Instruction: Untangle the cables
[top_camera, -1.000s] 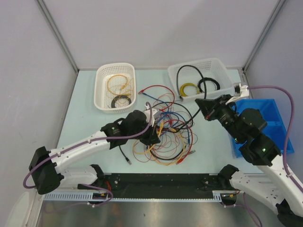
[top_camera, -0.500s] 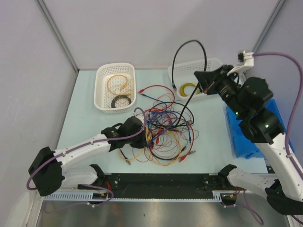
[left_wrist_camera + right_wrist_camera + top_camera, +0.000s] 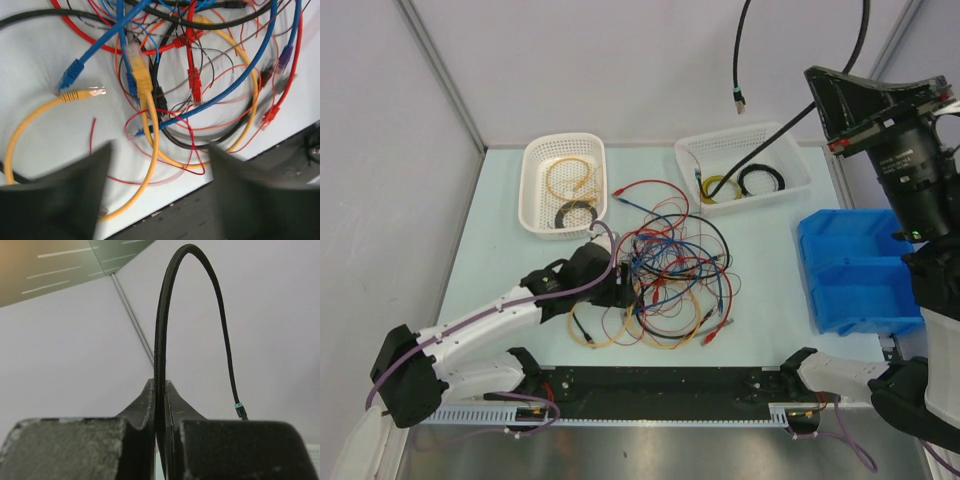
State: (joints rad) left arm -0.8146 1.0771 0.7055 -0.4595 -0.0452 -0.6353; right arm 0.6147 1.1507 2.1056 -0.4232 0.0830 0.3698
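Cables (image 3: 665, 290) lie in a loose knot at the middle of the table (image 3: 500, 250): red, blue, yellow-orange and black wires looped through one another, small plugs poking out at the edges. One black cable (image 3: 159, 340) is pinched between the closed fingers of the right gripper (image 3: 159, 390), high above the table's far right corner. It arches up out of the top view, one plug end dangling in the air, while its other length slopes down into the right basket (image 3: 790, 150). The left gripper (image 3: 160, 147) hangs low over the near-left side of the knot, jaws wide apart above the wires (a yellow lead (image 3: 145, 90) and a blue lead (image 3: 75, 72) lie just below). The right basket also holds a yellow coil (image 3: 720, 187) and a black coil (image 3: 760, 180). The left basket (image 3: 535, 190), at the far left, holds an orange coil (image 3: 570, 178) and a dark coil (image 3: 573, 213). A blue bin (image 3: 850, 270) stands at the right edge, near the right basket.
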